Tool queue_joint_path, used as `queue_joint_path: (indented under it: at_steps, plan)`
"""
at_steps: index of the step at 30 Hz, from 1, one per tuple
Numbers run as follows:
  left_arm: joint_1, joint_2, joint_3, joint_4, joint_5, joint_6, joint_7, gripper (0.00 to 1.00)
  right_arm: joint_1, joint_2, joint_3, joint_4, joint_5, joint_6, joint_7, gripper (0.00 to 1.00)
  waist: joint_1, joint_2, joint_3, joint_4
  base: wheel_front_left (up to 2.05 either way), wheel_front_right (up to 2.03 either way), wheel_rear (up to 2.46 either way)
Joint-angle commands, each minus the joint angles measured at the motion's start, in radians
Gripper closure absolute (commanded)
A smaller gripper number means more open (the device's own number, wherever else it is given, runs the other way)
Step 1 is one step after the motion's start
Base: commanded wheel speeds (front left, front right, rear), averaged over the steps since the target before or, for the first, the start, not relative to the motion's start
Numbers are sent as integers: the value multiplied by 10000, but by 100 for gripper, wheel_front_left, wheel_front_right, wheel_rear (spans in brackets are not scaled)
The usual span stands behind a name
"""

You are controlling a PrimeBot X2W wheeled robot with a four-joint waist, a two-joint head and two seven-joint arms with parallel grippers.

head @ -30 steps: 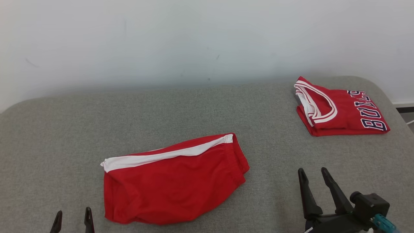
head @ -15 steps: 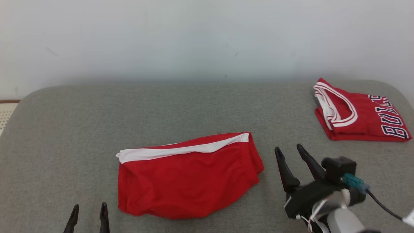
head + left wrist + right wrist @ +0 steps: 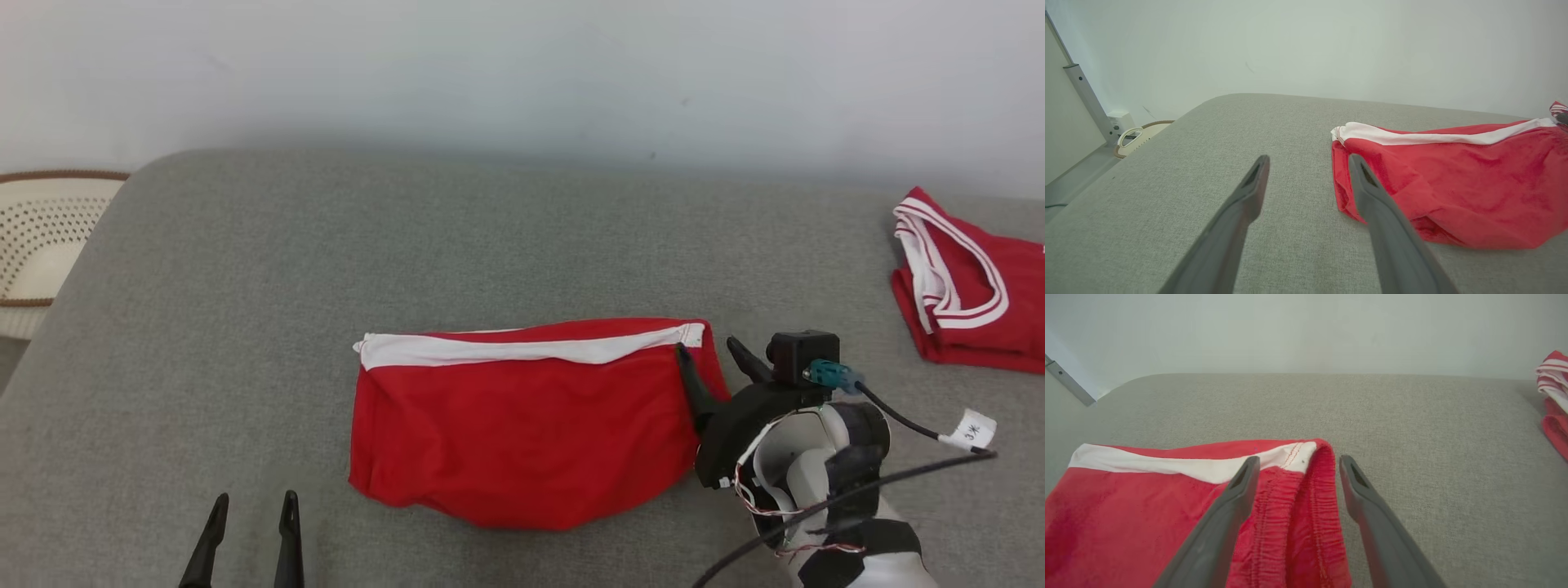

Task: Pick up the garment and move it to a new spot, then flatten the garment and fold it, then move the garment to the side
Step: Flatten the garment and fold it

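The red fabric shorts with a white side stripe (image 3: 522, 433) lie near the middle of the grey fabric-covered bench (image 3: 408, 229), a little toward 6 o'clock in the head view. Their elastic waistband (image 3: 1306, 506) is at the 3 o'clock end. They look doubled over but loose and bulging, so the flattening and folding seem still to be done, and a few soft wrinkles remain along the 6 o'clock edge. What appears left is picking them up, flattening and folding them, and then carrying them to the side. A folded red jersey with white trim (image 3: 971, 302) already sits at the bench's 3 o'clock edge, well apart from the shorts.

The right gripper (image 3: 706, 347) is at the waistband end with its fingers spread and holding nothing. In its wrist view, one finger is over the cloth and the other over bare bench just beside the hem. The left gripper (image 3: 255, 498) hangs at 7 o'clock, near the shorts' 9 o'clock end, with its fingers also spread and empty.

Compared with a second ago, the head camera has swung toward 9 o'clock. The jersey now sits at the frame's edge, and a pale perforated basket with a brown rim (image 3: 41, 237) has come into sight. The right gripper, then well clear at 4 o'clock, has moved in to the waistband. The shorts themselves seem not to have shifted on the bench.
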Motion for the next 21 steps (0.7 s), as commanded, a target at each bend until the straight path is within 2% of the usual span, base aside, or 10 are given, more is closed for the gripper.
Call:
queue_joint_path:
  at_steps: [1, 10, 15, 18, 19, 21]
  plan:
    - [-68, -20, 12, 34, 3, -2, -34, 0, -115, 50, -27, 175, -26, 0, -44, 0, -2, -1, 167, 160, 0, 0, 0]
    - [-288, -130, 50, 151, 60, -95, -84, 0, -1170, 214, -147, 2701, 23, 0, 267, 0, -2, -1, 551, 229, 0, 0, 0]
    - [-381, -176, 111, 231, 51, -105, -79, 0, -1405, 320, -136, 3406, 233, 0, 141, 0, -2, -1, 626, 159, 0, 0, 0]
    - [-418, -212, 119, 300, 75, -157, -87, 0, -1245, 495, 229, 3556, 1033, 0, 415, 0, -2, -1, 641, 89, 0, 0, 0]
    - [-441, -212, 131, 315, 77, -175, -88, 0, -1195, 520, 370, 3490, 1279, 0, 476, 4, -2, -1, 644, 79, 0, 0, 0]
    - [-468, -223, 132, 347, 86, -183, -90, 0, -1183, 542, 710, 3279, 1652, 2, 363, 90, -2, -1, 654, 67, 0, 0, 0]
